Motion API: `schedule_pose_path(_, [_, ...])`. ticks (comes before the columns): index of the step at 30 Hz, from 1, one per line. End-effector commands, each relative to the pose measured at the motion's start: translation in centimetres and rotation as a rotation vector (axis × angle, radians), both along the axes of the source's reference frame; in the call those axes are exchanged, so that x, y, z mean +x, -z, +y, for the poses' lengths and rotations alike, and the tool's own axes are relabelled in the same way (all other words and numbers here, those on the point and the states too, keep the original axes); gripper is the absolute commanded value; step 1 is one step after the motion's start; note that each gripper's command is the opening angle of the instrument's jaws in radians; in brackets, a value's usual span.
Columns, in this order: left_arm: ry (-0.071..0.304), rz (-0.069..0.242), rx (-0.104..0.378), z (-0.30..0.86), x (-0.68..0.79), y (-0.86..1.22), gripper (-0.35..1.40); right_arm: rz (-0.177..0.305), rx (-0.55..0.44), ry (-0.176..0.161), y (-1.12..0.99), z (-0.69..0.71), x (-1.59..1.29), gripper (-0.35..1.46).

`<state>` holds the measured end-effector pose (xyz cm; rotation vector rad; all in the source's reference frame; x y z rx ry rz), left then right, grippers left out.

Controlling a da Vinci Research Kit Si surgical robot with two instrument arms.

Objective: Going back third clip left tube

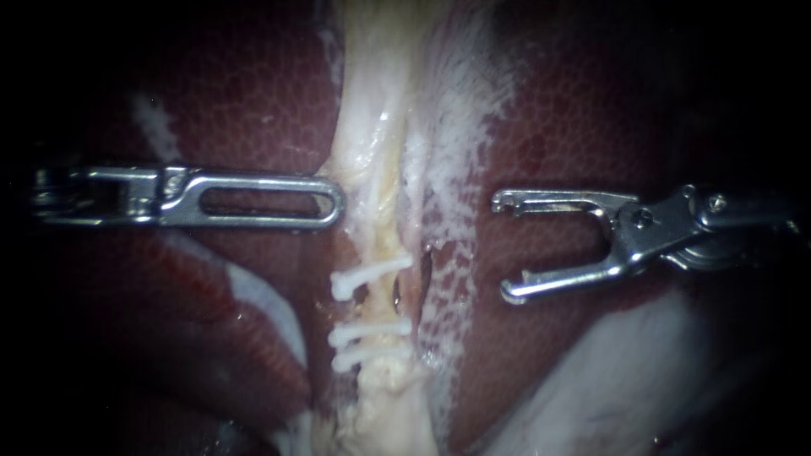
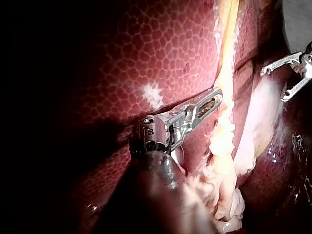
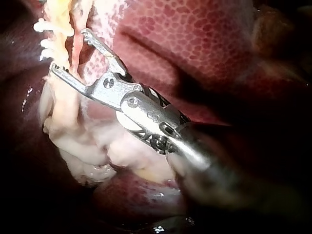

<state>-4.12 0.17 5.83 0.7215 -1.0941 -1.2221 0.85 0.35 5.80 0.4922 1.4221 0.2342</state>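
The right instrument holds its curved steel jaws spread wide and empty, apart from the pale, stringy tube. Three white plastic clips cross that tube ahead of those jaws. The left instrument has its slotted jaws closed together, their tip against the tube, over the mottled red liver.

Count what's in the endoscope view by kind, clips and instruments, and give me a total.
White clips: 3
Instruments: 2 (left instrument, right instrument)
Total: 5
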Motion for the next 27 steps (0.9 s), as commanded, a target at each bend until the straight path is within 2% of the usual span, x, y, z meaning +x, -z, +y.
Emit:
schedule_pose_path(1, [0.0, 0.001, 0.0, 0.0, -0.01, 0.0, -0.35, 0.001, -0.004, 0.0, 0.01, -0.01, 0.0, 0.6])
schedule_pose_path(11, [-0.006, 0.002, 0.007, -0.02, -0.08, -0.04, -0.35, 0.005, -0.017, 0.001, 0.0, -0.02, -0.02, 0.6])
schedule_pose_path(27, [-0.009, 0.002, 0.008, -0.02, -0.08, -0.05, -0.35, 0.004, -0.017, 0.002, 0.0, -0.01, -0.04, 0.6])
